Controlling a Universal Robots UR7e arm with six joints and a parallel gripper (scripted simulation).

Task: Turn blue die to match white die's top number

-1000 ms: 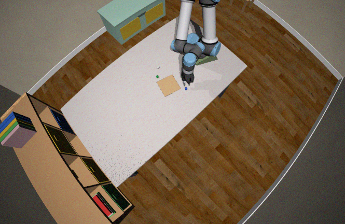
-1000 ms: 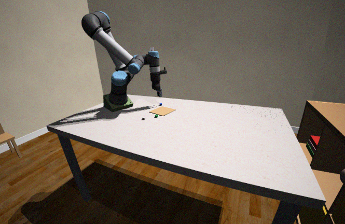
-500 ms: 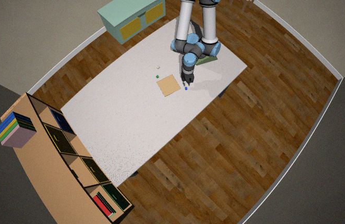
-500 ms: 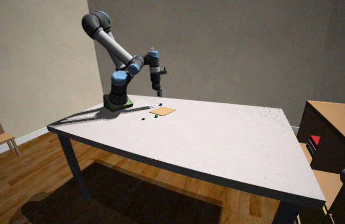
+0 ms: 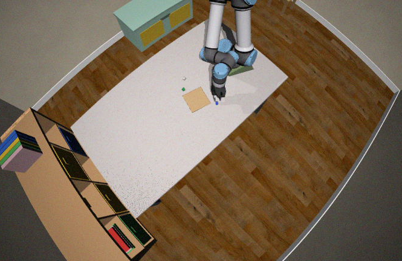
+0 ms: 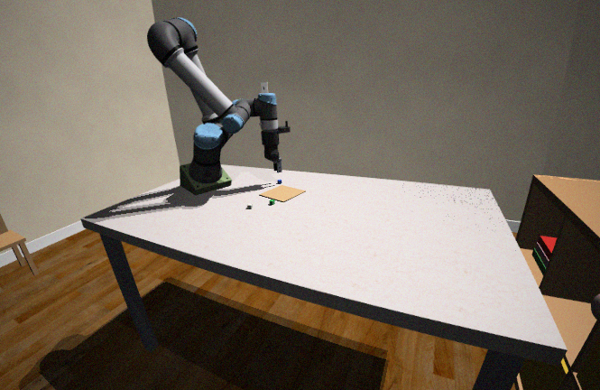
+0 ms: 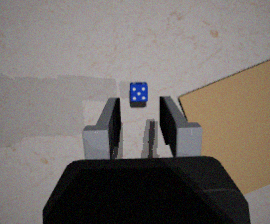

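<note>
The blue die lies on the bare table just off the edge of the tan mat, with several white pips on top. It also shows in the top view and the exterior view. My gripper hangs above the die, fingers partly open and empty, pointing down; it shows in the top view and the exterior view. The mat lies flat on the table. The green die sits just off the mat's far side, and the white die lies further away. Their pips are too small to read.
The arm's green base stands on the table near the mat. A wooden shelf unit stands beyond one table end, a teal cabinet beyond another side.
</note>
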